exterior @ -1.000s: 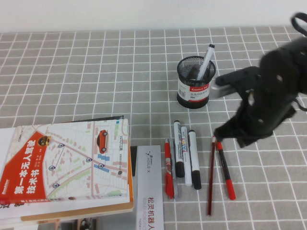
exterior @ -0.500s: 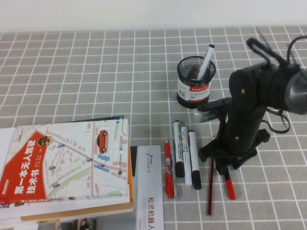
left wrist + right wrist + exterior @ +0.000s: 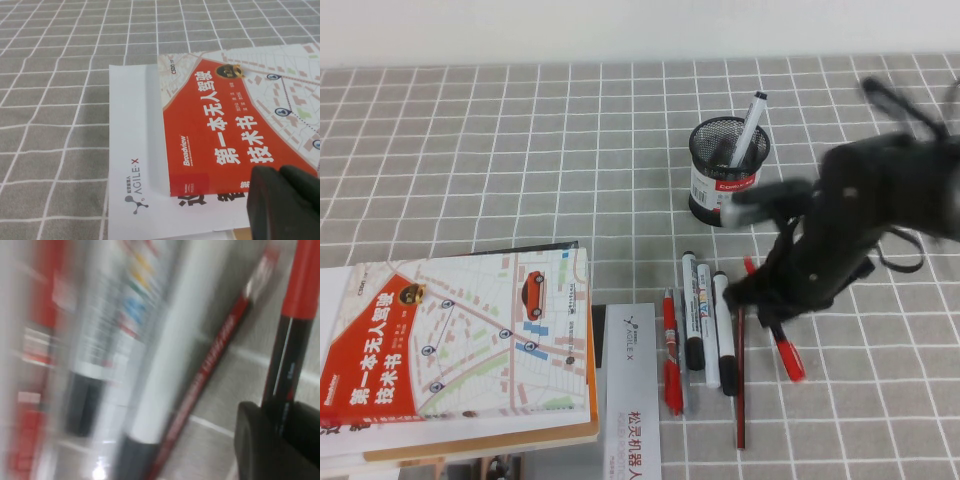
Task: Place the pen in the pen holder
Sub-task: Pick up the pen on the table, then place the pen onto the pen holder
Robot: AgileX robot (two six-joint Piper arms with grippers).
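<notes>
The right gripper (image 3: 775,318) is low over the table's near right part, its jaws drawn in narrow on the dark barrel of the pen (image 3: 786,354); the right wrist view shows the pen (image 3: 290,335) clamped between the black fingers (image 3: 257,440). The pen's red end sticks out toward the near edge, tilted. Just beside it lies a dark-red pencil (image 3: 740,385), then two white markers (image 3: 725,335) and a third marker (image 3: 692,312) with coloured print (too small to read), and a red pen (image 3: 671,352).

The pen holder (image 3: 727,170) stands farther back, toward the far right part of the table, with a white marker (image 3: 749,128) leaning in it; its label carries a red band with white letters that I cannot make out.

At the near left corner a book (image 3: 460,345) with a map cover lies stacked on other books. The left wrist view shows "Broadview" and large Chinese characters on its red panel (image 3: 235,135), and "AGILE·X" on the white booklet (image 3: 132,185) beneath. The left gripper (image 3: 285,205) hovers over that book's corner; whether its jaws are apart I cannot tell.
</notes>
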